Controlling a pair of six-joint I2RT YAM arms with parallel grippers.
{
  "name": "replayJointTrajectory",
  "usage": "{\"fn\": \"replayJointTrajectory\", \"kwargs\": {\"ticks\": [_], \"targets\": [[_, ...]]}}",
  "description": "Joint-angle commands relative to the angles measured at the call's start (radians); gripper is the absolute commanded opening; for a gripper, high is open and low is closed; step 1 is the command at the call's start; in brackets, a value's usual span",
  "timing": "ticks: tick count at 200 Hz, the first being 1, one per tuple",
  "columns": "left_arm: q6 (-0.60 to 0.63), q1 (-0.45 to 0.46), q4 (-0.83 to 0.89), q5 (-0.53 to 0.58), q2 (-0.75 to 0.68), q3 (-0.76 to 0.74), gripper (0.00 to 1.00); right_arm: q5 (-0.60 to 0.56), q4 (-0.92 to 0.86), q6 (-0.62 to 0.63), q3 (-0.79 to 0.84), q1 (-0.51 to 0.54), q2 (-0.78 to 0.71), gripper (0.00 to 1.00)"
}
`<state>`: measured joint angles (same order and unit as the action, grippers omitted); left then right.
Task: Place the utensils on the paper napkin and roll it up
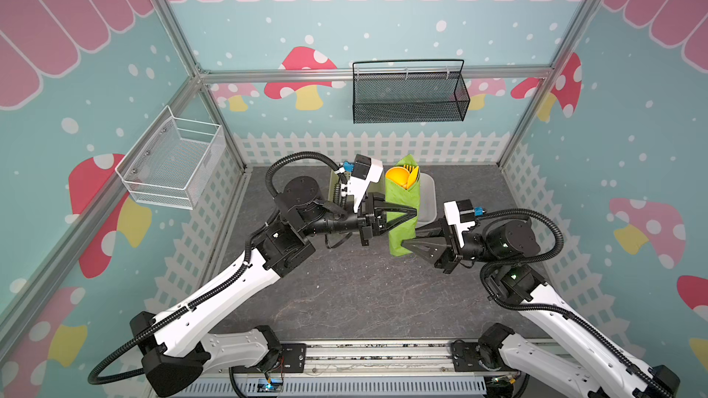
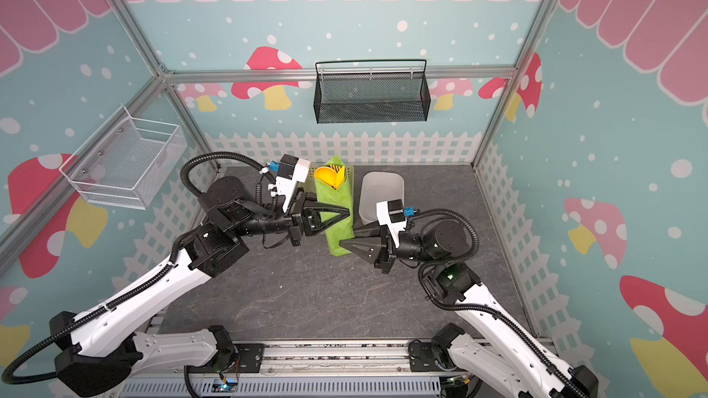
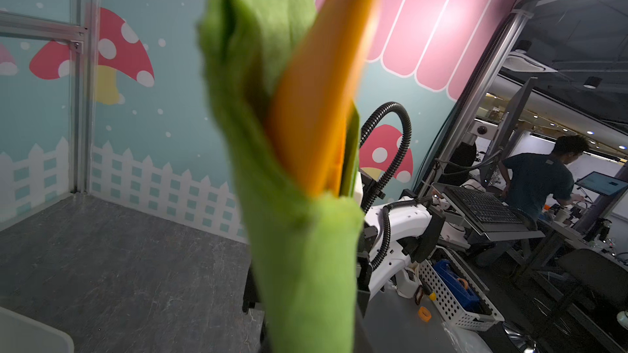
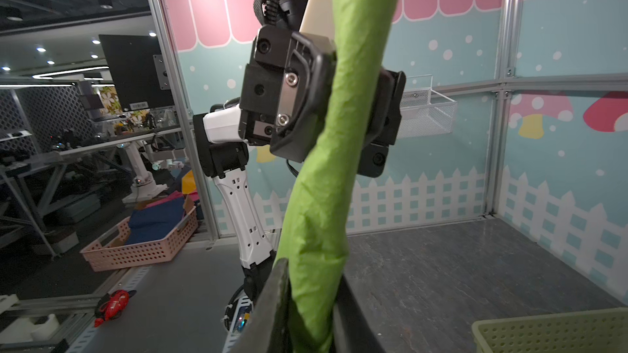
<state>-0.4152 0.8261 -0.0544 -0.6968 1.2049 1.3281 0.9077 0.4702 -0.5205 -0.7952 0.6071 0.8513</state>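
Note:
The green paper napkin (image 1: 402,197) (image 2: 334,201) is rolled into a tube and held off the table, open end up. The orange utensils (image 1: 400,178) (image 2: 330,177) stick out of that end; in the left wrist view an orange piece (image 3: 316,103) shows inside the napkin (image 3: 299,249). My left gripper (image 1: 412,216) (image 2: 346,213) (image 3: 306,300) is shut across the roll's middle. My right gripper (image 1: 408,238) (image 2: 346,237) (image 4: 312,317) is shut on the napkin's (image 4: 333,164) lower end.
A white dish (image 1: 427,201) (image 2: 383,189) sits on the table just right of the roll. A pale yellow-green perforated basket (image 2: 311,176) (image 4: 550,331) stands behind the left wrist. A black mesh basket (image 1: 410,97) hangs on the back wall, a white wire basket (image 1: 172,162) on the left wall.

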Motion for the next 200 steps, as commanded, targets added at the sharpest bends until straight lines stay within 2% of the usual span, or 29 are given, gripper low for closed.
{"fn": "replayJointTrajectory", "kwargs": {"ticks": [1, 30, 69, 93, 103, 115, 175, 200], "targets": [[-0.006, -0.001, -0.046, 0.022, -0.021, -0.01, 0.06, -0.015, 0.012, 0.01, 0.02, 0.002, -0.013, 0.1], [-0.016, -0.001, -0.078, 0.053, -0.038, -0.03, 0.04, -0.026, 0.015, 0.006, 0.027, 0.002, -0.011, 0.0], [-0.014, -0.001, -0.069, 0.064, -0.043, -0.032, 0.04, -0.022, 0.016, -0.005, 0.019, 0.002, -0.007, 0.0], [-0.02, 0.0, -0.061, 0.03, -0.031, -0.028, 0.04, -0.041, -0.003, -0.004, -0.006, 0.001, -0.016, 0.26], [-0.021, -0.001, -0.056, 0.012, -0.028, -0.027, 0.05, -0.05, -0.012, -0.004, -0.021, 0.002, -0.022, 0.35], [-0.024, -0.001, -0.05, -0.004, -0.023, -0.026, 0.05, -0.063, -0.025, -0.002, -0.043, 0.002, -0.023, 0.4], [-0.017, -0.001, -0.031, -0.038, -0.018, -0.031, 0.05, -0.058, -0.019, -0.014, -0.134, 0.001, 0.017, 0.42], [-0.016, -0.001, -0.03, -0.041, -0.019, -0.03, 0.05, -0.061, -0.017, -0.016, -0.139, 0.001, 0.025, 0.33]]}}
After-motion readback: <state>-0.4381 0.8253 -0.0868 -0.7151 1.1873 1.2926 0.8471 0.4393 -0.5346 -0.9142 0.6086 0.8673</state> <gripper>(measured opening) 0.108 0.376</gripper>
